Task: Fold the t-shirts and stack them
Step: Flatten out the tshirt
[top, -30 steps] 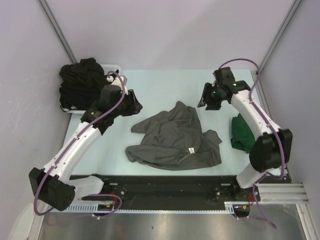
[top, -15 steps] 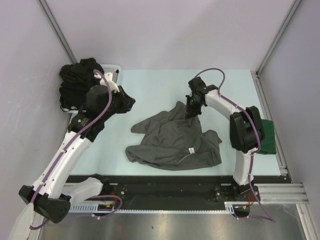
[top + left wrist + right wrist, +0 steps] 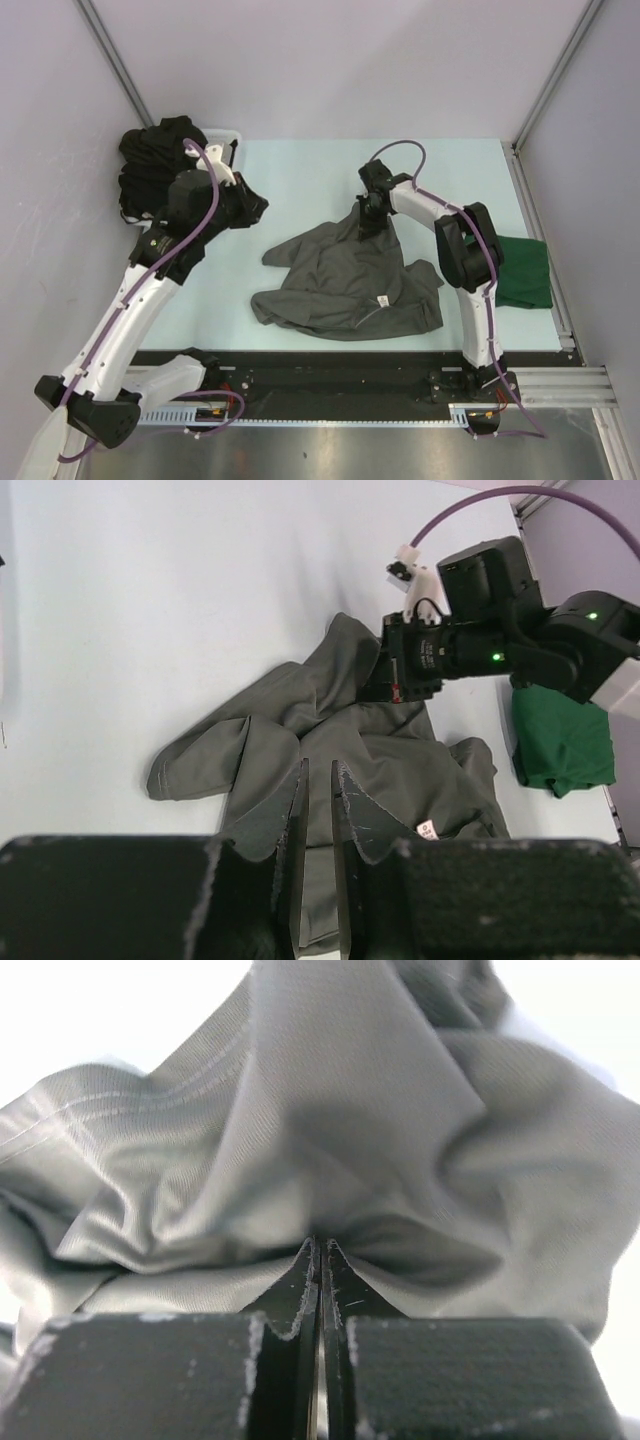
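Observation:
A charcoal grey t-shirt [image 3: 345, 280] lies crumpled at the table's middle, its white neck label [image 3: 381, 300] facing up. My right gripper [image 3: 365, 222] is at the shirt's far edge, jaws shut, pinching a ridge of the grey fabric [image 3: 300, 1110] at the tips [image 3: 320, 1245]. A dark green t-shirt [image 3: 525, 272] lies folded at the right edge. My left gripper [image 3: 255, 205] hovers left of the grey shirt, empty, with only a narrow slit between its jaws [image 3: 318, 770]. Black t-shirts [image 3: 160, 165] are heaped at the far left.
The black shirts spill over a white plastic basket [image 3: 228, 135] at the table's far left corner. The right arm reaches across the table's right half. In the left wrist view the right gripper [image 3: 395, 685] and green shirt [image 3: 560, 740] show beyond the grey shirt [image 3: 400, 770].
My right arm came down to the grey shirt's far edge. My left arm drew back slightly towards the basket.

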You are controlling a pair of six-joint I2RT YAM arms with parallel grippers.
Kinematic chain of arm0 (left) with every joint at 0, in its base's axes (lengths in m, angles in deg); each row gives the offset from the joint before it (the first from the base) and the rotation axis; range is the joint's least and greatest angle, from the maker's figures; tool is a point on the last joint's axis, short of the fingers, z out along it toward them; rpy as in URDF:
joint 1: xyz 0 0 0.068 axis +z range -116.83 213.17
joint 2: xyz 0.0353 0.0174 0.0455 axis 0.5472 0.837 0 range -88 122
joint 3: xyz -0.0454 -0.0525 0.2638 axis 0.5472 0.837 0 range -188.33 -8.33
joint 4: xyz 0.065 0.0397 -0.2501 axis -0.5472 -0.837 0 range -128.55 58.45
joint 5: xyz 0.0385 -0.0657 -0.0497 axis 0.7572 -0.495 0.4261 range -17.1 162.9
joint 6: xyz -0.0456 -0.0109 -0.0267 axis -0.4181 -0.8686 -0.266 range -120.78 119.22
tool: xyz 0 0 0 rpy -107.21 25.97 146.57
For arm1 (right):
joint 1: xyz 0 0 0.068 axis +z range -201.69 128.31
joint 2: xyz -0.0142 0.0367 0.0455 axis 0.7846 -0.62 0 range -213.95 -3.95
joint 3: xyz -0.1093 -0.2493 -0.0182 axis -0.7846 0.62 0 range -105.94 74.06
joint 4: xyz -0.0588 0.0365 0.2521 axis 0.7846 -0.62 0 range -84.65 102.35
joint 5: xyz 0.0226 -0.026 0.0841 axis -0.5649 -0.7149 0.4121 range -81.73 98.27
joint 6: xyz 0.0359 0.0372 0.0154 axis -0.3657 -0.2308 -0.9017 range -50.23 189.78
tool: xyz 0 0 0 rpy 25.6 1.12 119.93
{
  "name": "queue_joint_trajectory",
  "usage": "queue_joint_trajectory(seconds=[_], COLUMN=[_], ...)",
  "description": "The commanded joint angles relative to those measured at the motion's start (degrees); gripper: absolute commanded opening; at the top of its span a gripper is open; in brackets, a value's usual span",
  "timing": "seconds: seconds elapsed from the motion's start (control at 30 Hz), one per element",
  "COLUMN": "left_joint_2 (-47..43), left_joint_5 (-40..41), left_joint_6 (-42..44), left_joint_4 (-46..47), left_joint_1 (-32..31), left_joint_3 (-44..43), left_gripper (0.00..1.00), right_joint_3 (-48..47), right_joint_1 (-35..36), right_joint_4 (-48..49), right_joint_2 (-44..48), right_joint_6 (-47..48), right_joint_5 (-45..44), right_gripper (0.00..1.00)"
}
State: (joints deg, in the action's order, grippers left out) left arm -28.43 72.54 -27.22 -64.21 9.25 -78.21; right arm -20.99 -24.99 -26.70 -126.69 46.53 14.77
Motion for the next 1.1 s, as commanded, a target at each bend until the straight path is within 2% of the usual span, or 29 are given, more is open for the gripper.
queue_joint_trajectory(seconds=[0.0, 0.17, 0.33, 0.47, 0.6, 0.63, 0.7, 0.8, 1.07], left_joint_2=[-1.12, -0.51, -0.24, -0.6, -0.95, -1.04, -0.95, -0.07, 3.88], left_joint_5=[-0.61, -0.87, -0.96, -0.52, -0.43, -0.52, -0.61, -0.78, -2.89], left_joint_6=[0.68, 1.3, 2.88, 3.85, 4.2, 4.29, 4.29, 4.64, 5.34], left_joint_4=[0.06, -0.12, -1.69, -2.75, -3.54, -3.46, -3.37, -2.84, -0.47], left_joint_1=[0.19, 0.19, 0.28, 0.19, 0.19, 0.19, 0.19, 0.19, 0.19], left_joint_3=[-2.36, -2.88, -3.76, -3.76, -3.41, -3.41, -3.33, -3.59, -5.7], left_gripper=[0.18, 0.18, 0.19, 0.19, 0.19, 0.19, 0.2, 0.2, 0.2], right_joint_3=[-3.13, -2.77, -11.46, -25.24, -49.81, -52.32, -53.84, -50.16, -49.36], right_joint_1=[1.78, 3.18, 2.83, 2.39, 2.66, 2.74, 3.27, 5.46, 10.39], right_joint_4=[2.39, 7.84, 5.74, 2.32, -3.13, -3.31, -0.87, 6.16, 10.39], right_joint_2=[-1.54, -2.32, -9.44, -17.86, -30.85, -32.37, -33.09, -31.6, -31.6], right_joint_6=[2.85, 7.76, 10.06, 11.38, 11.91, 11.73, 10.42, 8.57, 2.25], right_joint_5=[-4.82, -11.23, -14.32, -15.64, -14.5, -13.8, -10.73, -7.47, 5.79], right_gripper=[0.0, 0.0, 0.0, 0.0, 0.0, 0.0, 0.0, 0.0, 0.0])
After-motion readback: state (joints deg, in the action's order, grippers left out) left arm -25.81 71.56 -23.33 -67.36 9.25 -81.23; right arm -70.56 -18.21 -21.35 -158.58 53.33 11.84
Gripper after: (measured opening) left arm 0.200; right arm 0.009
